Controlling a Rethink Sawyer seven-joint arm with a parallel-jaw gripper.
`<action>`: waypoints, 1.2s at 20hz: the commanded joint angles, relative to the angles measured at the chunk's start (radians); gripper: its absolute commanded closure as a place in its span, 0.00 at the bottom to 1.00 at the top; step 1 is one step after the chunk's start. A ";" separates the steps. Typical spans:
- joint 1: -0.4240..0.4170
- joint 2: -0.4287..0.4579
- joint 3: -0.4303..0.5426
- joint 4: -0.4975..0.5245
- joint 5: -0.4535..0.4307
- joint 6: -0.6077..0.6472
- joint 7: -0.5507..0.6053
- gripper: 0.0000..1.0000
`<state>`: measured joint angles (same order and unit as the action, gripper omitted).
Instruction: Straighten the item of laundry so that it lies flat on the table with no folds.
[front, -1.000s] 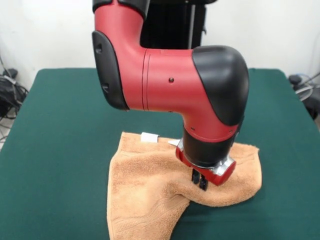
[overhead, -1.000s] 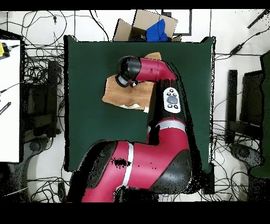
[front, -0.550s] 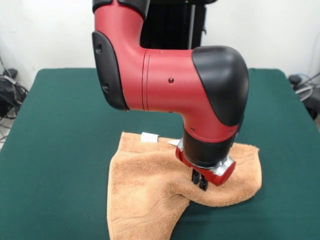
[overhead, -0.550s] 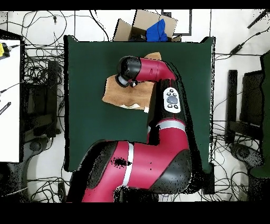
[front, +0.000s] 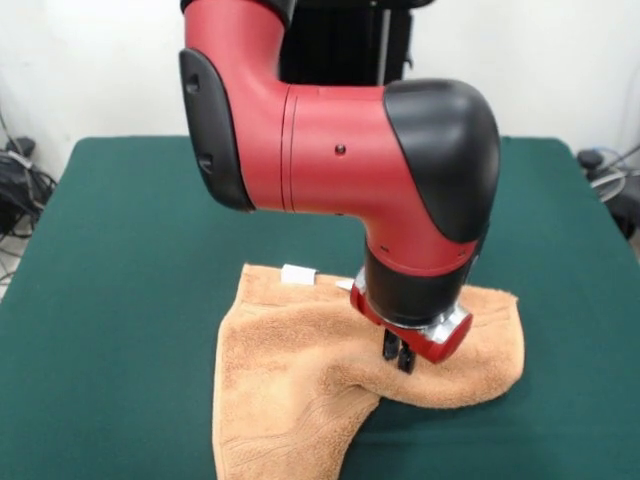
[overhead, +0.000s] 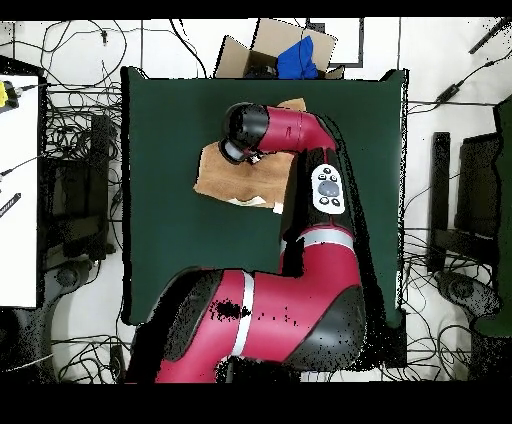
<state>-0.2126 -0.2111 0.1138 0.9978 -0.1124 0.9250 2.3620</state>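
One small white tag (front: 298, 274), with no writing legible on it, sits at the far edge of the orange-tan terry towel (front: 290, 380), which lies rumpled on the dark green felt table (front: 120, 250), its lower left flap cut off by the picture's bottom edge. Right of the tag, the gripper (front: 398, 352) points down at a raised fold, its dark fingertips close together, seemingly pinching the cloth. Overhead, the red arm (overhead: 300, 130) hides much of the towel.

White wall (front: 560, 60) behind; cables (overhead: 70, 60) strewn over pale floor; a cardboard box (overhead: 262, 48) nearby.
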 joint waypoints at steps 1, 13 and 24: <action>-0.015 -0.086 -0.001 0.040 -0.035 0.175 -0.114 1.00; 0.000 -0.124 0.001 -0.061 -0.048 0.360 -0.080 1.00; -0.002 -0.176 -0.002 -0.067 -0.031 0.483 -0.045 1.00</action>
<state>-0.2128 -0.3512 0.1135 0.9029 -0.1152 1.2950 2.3620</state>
